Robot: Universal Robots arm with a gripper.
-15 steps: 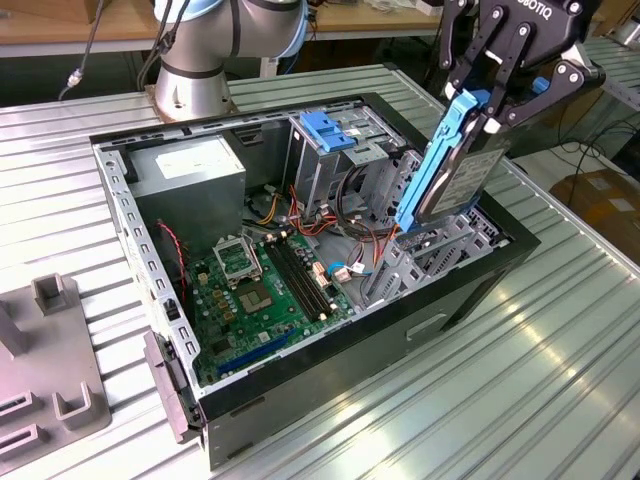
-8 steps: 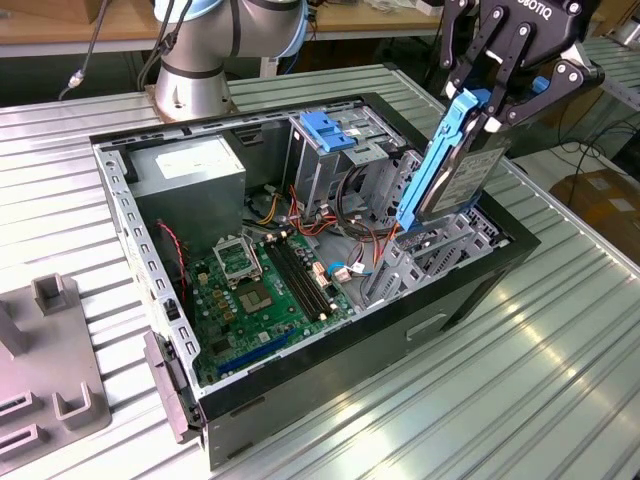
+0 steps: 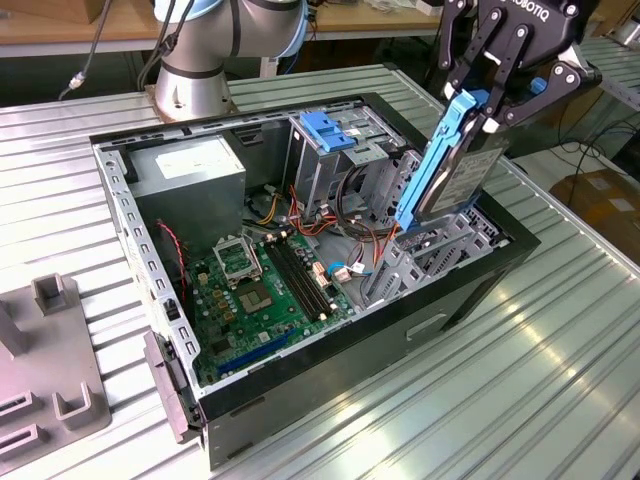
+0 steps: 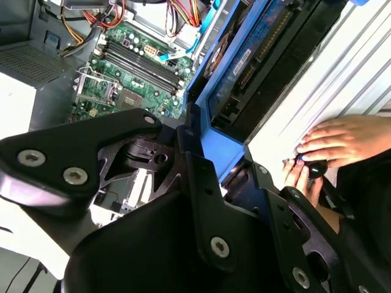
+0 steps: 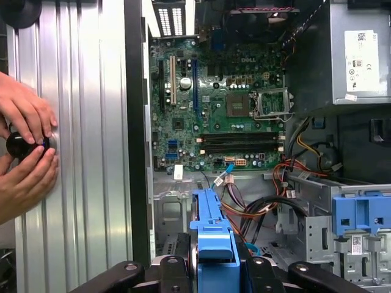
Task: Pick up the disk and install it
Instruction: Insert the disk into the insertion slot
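The gripper is clamped on the upper end of the disk, holding it tilted on end over the grey bay at the exterior view's right of the open case. A person's hands rest on the worktop beside the case.

The flat rectangular grey metal disk, framed by a bright blue plastic caddy rail, stood nearly upright on its short end, leaning a little. Its upper end was clamped in the black claw. Its lower end hung over the interior of the open black computer case, near the case's corner at the exterior view's right. In the second wrist view the disk showed its blue circuit-board face. In the first wrist view the rail showed edge-on above the case's interior.
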